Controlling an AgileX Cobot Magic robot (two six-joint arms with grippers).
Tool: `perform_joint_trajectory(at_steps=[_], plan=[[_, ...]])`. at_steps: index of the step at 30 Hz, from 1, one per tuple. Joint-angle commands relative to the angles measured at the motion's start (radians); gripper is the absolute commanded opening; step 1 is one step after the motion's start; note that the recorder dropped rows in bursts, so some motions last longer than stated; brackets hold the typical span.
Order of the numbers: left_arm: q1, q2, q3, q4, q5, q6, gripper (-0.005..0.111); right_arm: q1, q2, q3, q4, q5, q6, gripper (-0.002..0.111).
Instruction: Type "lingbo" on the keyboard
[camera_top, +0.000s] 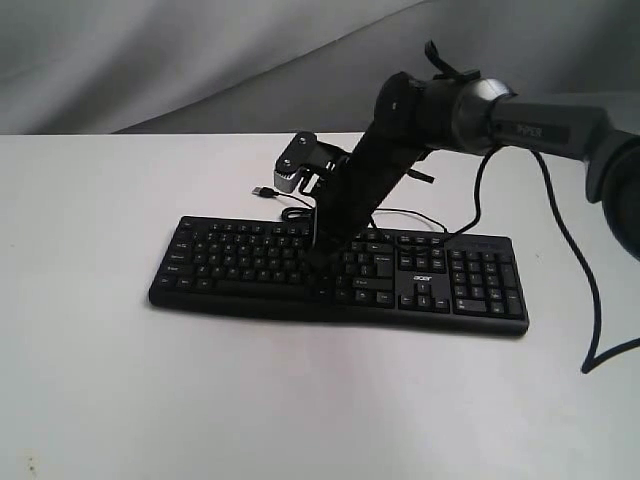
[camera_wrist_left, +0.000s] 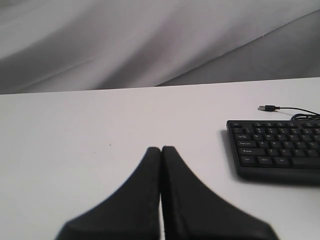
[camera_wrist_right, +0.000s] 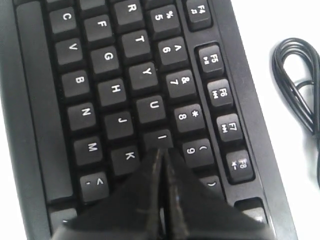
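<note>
The right arm (camera_top: 365, 175) is angled steeply downward. The right gripper (camera_wrist_right: 161, 152) and left gripper (camera_wrist_left: 161, 150) are both pressed together.

Closed claw (camera_wrist_right: 161, 152) at I key (camera_wrist_right: 161, 137)

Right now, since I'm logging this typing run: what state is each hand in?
Left hand: closed, empty, above the table beside the keyboard.
Right hand: closed, empty, tip at the I key.

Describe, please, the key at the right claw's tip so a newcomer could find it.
On the white table lies a black keyboard. In its letter row R, T, Y, U, the I key follows U. Its legend is one bare stroke, and the shut right claw points at it.
</note>
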Motion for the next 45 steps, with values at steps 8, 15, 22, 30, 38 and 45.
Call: perform_joint_trajectory(at_steps=[8, 15, 22, 30, 38, 45], plan=[[0.001, -0.004, 0.005, -0.004, -0.007, -0.002, 0.001, -0.001, 0.01, 0.001, 0.003, 0.016, -0.012, 0.0], [0.001, -0.004, 0.005, -0.004, -0.007, -0.002, 0.001, -0.011, -0.182, 0.001, -0.003, 0.001, 0.018, 0.0], [0.001, -0.004, 0.005, -0.004, -0.007, -0.002, 0.001, -0.014, -0.451, 0.001, -0.054, -0.11, 0.112, 0.0], [0.001, -0.004, 0.005, -0.004, -0.007, -0.002, 0.001, -0.014, -0.593, 0.001, -0.022, -0.119, 0.171, 0.0], [0.001, -0.004, 0.005, -0.004, -0.007, -0.002, 0.001, -0.014, -0.618, -0.003, 0.092, -0.184, 0.172, 0.0], [0.001, -0.004, 0.005, -0.004, -0.007, -0.002, 0.001, -0.084, -0.625, -0.003, 0.014, -0.276, 0.83, 0.0]])
